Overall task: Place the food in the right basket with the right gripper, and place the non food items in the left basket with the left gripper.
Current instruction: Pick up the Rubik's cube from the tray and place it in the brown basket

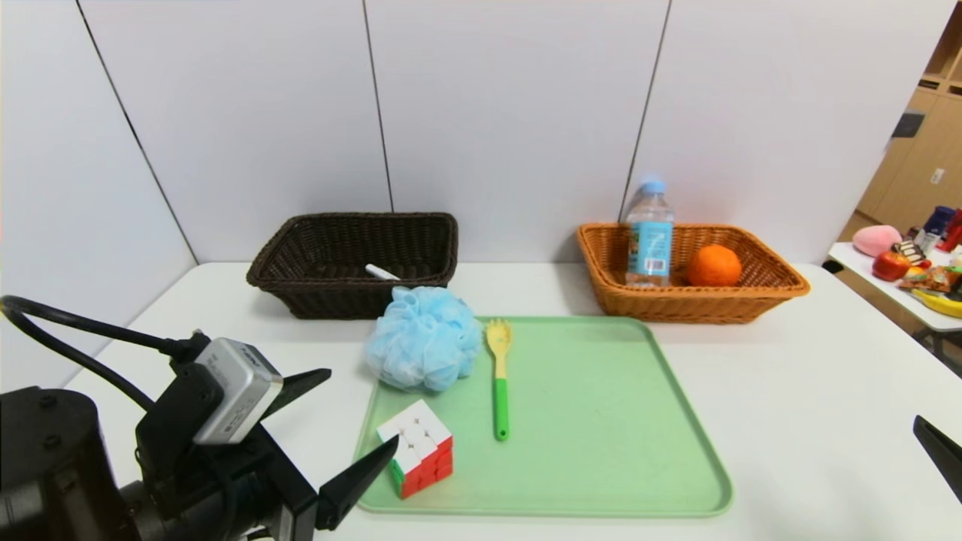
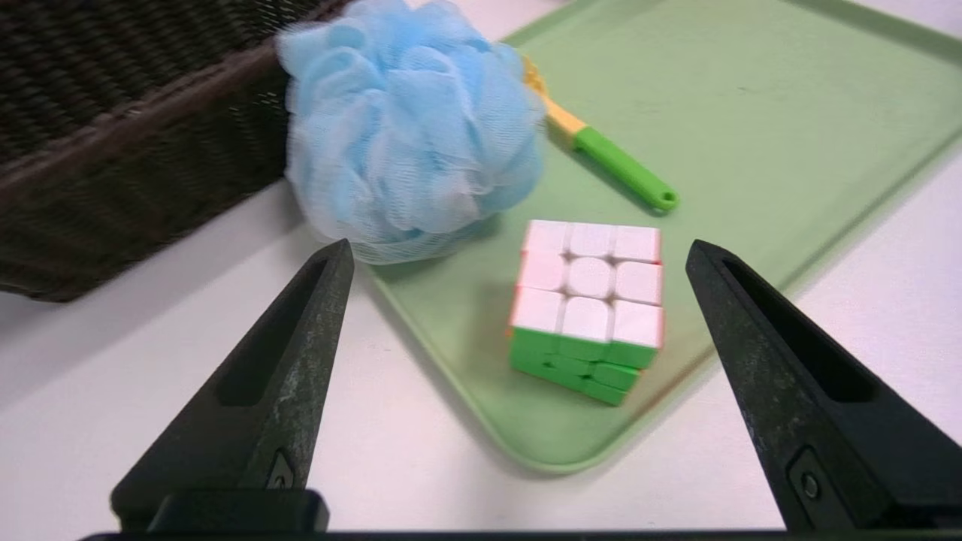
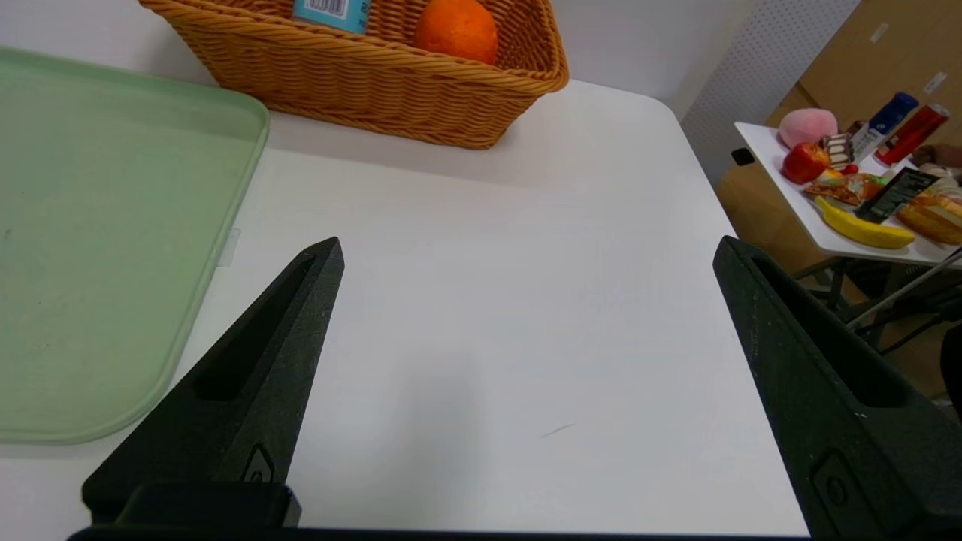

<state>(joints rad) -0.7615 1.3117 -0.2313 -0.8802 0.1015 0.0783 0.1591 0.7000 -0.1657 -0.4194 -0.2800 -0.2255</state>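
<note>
My left gripper (image 1: 361,409) (image 2: 518,252) hangs open at the near left, short of the white-and-red puzzle cube (image 1: 417,457) (image 2: 588,300) on the green tray's near-left corner. The blue bath pouf (image 1: 425,338) (image 2: 409,124) rests over the tray's far-left edge, close to the dark left basket (image 1: 353,263) (image 2: 113,128), which holds the white marker (image 1: 382,272). A yellow spork with a green handle (image 1: 499,376) (image 2: 620,169) lies on the tray. The orange (image 1: 713,265) (image 3: 456,28) and water bottle (image 1: 649,234) sit in the tan right basket (image 1: 691,300) (image 3: 361,71). My right gripper (image 3: 526,248) is open over bare table at the near right.
The green tray (image 1: 601,421) (image 3: 90,240) fills the middle of the white table (image 1: 812,391). A side table (image 1: 902,293) (image 3: 827,240) with snacks and fruit stands off to the right. White wall panels close off the back.
</note>
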